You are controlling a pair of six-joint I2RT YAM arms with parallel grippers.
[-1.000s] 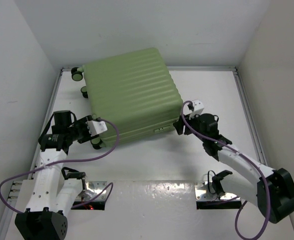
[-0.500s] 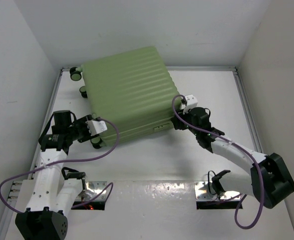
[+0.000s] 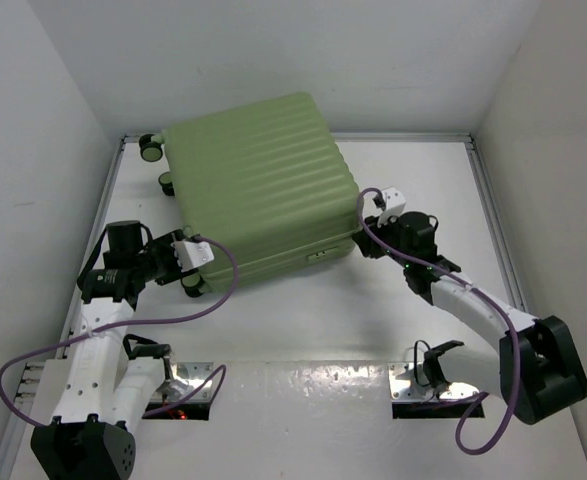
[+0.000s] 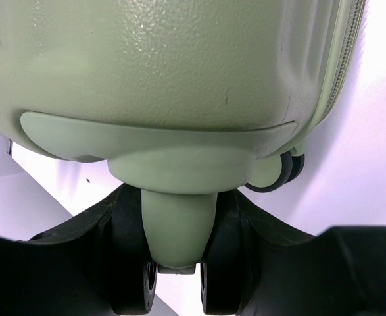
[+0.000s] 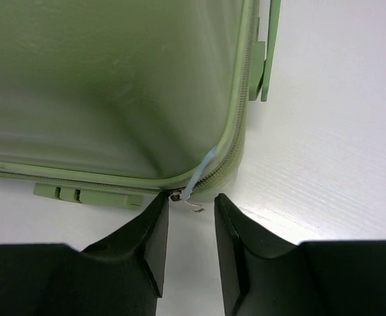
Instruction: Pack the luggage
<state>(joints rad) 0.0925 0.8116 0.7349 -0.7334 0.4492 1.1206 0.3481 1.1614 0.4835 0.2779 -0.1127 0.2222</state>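
Observation:
The luggage (image 3: 258,190) is a pale green ribbed suitcase lying shut and flat at the back of the table. My left gripper (image 3: 189,276) is at its near-left corner. In the left wrist view the gripper (image 4: 178,263) is shut on the green caster leg (image 4: 178,224), with black wheels (image 4: 132,293) beside it. My right gripper (image 3: 361,248) is at the near-right corner. In the right wrist view it (image 5: 191,217) is narrowly open, tips just short of the zipper pull (image 5: 179,195). A light blue strip (image 5: 201,170) sticks out of the zipper there.
Two more black wheels (image 3: 153,148) (image 3: 169,182) stand at the suitcase's far-left end. A green lock block (image 5: 87,195) sits on its near side and a side handle (image 5: 265,59) on its right. White walls close in the table (image 3: 303,320).
My right gripper pushed in against the near-right corner, then drew back slightly to the right. The suitcase turned a little. My left gripper has kept its hold.

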